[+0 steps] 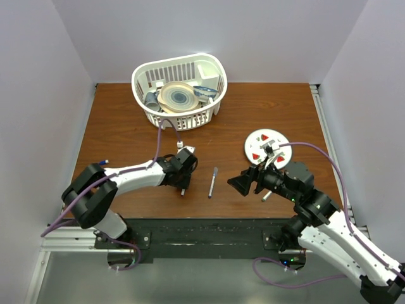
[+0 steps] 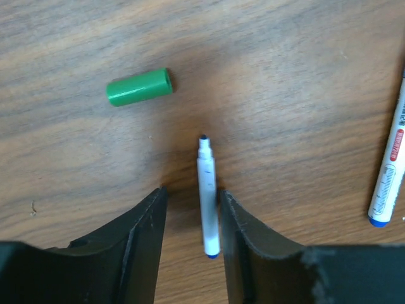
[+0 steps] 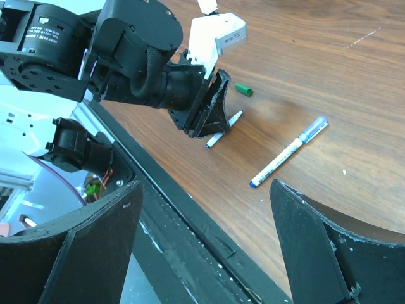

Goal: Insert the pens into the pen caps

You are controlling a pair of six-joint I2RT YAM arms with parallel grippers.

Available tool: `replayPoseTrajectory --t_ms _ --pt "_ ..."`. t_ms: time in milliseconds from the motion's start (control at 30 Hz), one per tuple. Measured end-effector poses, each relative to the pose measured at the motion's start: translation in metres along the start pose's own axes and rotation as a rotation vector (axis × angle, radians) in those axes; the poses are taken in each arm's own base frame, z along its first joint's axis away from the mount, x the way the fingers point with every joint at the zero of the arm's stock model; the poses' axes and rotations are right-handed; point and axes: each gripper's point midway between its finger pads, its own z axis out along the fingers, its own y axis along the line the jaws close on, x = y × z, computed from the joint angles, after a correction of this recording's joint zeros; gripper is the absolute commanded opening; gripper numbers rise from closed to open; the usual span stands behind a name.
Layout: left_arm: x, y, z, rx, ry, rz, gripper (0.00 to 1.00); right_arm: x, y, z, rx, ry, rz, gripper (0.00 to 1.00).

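An uncapped white pen (image 2: 207,196) with a blue tail lies flat on the wood between the fingers of my left gripper (image 2: 191,192), which is open and low over it. The right finger (image 2: 253,247) stands close to the barrel. A green cap (image 2: 139,87) lies loose just beyond the pen's tip. A second pen (image 2: 391,171) lies to the right and wears a bluish cap (image 3: 315,128). In the top view my left gripper (image 1: 183,185) is left of that capped pen (image 1: 213,182). My right gripper (image 1: 235,182) is open and empty, hovering at the table's near edge (image 3: 205,185).
A white basket (image 1: 142,88) of dishes stands at the back. A white disc (image 1: 256,142) with red marks lies by the right arm. A short pale stick (image 1: 266,196), perhaps a pen, shows under that arm. The black front rail (image 3: 190,221) lies below the right gripper.
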Motion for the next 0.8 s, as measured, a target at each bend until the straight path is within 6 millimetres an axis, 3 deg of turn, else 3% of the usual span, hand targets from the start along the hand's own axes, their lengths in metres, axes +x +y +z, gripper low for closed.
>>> replayPoseTrajectory --t_ms 167,400,633,733,800 --pt "0.000 -0.004 0.001 0.003 -0.007 0.013 0.32 0.004 -0.002 0.000 0.003 0.004 0.013 0.84" --pt "-0.005 -0.013 0.004 0.029 -0.029 0.037 0.00 0.009 -0.004 0.001 0.006 0.011 0.035 0.83" --pt "-0.005 -0.033 -0.003 0.148 -0.045 0.002 0.00 0.030 -0.011 0.016 -0.016 0.041 0.104 0.78" --pt "-0.011 -0.051 -0.026 0.282 -0.104 -0.062 0.00 0.049 -0.013 0.031 -0.055 0.067 0.168 0.72" --pt "-0.025 -0.066 -0.049 0.398 -0.182 -0.126 0.00 0.060 -0.016 0.042 -0.081 0.079 0.211 0.69"
